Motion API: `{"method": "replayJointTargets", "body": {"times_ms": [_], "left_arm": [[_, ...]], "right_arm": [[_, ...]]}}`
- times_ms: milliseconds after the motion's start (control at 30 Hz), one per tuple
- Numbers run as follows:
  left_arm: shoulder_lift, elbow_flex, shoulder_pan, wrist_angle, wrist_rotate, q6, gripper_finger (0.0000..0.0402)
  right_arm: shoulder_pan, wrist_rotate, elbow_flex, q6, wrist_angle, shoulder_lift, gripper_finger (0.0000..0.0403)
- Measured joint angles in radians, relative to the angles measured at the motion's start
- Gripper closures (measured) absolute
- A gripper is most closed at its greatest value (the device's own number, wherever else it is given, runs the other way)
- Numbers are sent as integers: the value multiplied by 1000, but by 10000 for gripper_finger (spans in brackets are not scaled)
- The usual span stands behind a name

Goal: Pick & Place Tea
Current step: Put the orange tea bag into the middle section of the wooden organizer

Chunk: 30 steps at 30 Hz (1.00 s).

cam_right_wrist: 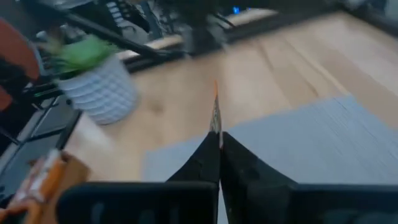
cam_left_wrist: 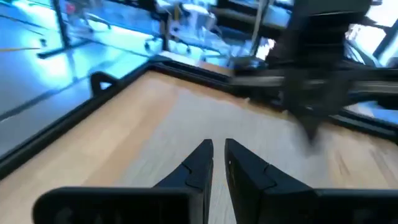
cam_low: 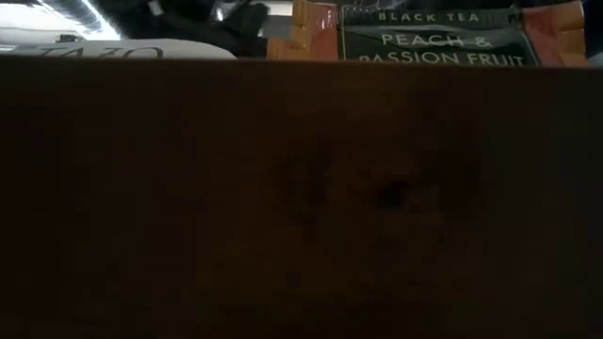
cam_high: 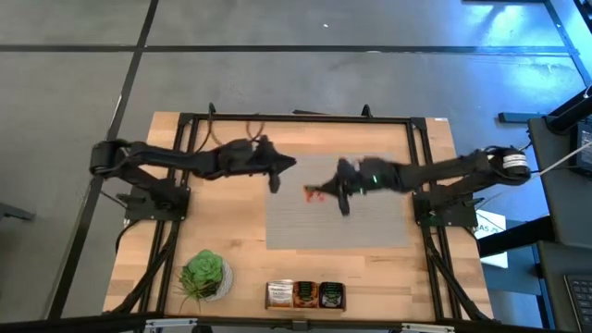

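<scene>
While the left arm reaches in from the table's left edge, its left tool (cam_high: 275, 176) sits above the grey mat just inside its far left corner, its two dark fingers (cam_left_wrist: 200, 163) drawn close with only a narrow slot between them and nothing visible in that slot. Nearer the table's front edge, toward the left corner, stands a green potted plant (cam_high: 203, 275) in a white ribbed pot, and just right of it a row of tea boxes (cam_high: 305, 294) lines the front edge; the low view is mostly blocked by a dark surface, with a black tea box (cam_low: 438, 38) marked peach and passion fruit showing above it. Moving on to the mat's middle, the right tool (cam_high: 344, 196) is raised above the grey surface, clenched on an orange tea sachet (cam_right_wrist: 215, 112) that stands edge-on between its fingertips in the right wrist view. Just left of that tool, the held orange-red sachet shows over the mat. Behind it, the right arm stretches back to the table's right edge.
</scene>
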Motion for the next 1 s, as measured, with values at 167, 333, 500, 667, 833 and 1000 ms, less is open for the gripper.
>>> {"method": "replayJointTargets", "body": {"times_ms": [167,333,500,667,833,1000], "left_arm": [[-73,-156,-53,180,-60,-56,364],[-84,-195,-72,223,-80,-79,364],[-84,-194,-91,224,-76,-103,364],[-84,-194,-117,220,-76,-107,364],[-84,-194,-146,216,-76,-107,364],[-84,-194,-180,213,-76,-107,364]], "right_arm": [[318,297,0,-3,85,-10,399],[546,466,0,-80,341,56,399],[685,591,10,-133,521,163,399],[753,656,120,-159,519,324,399],[805,666,281,-210,482,485,399],[853,744,403,-179,353,556,399]]}}
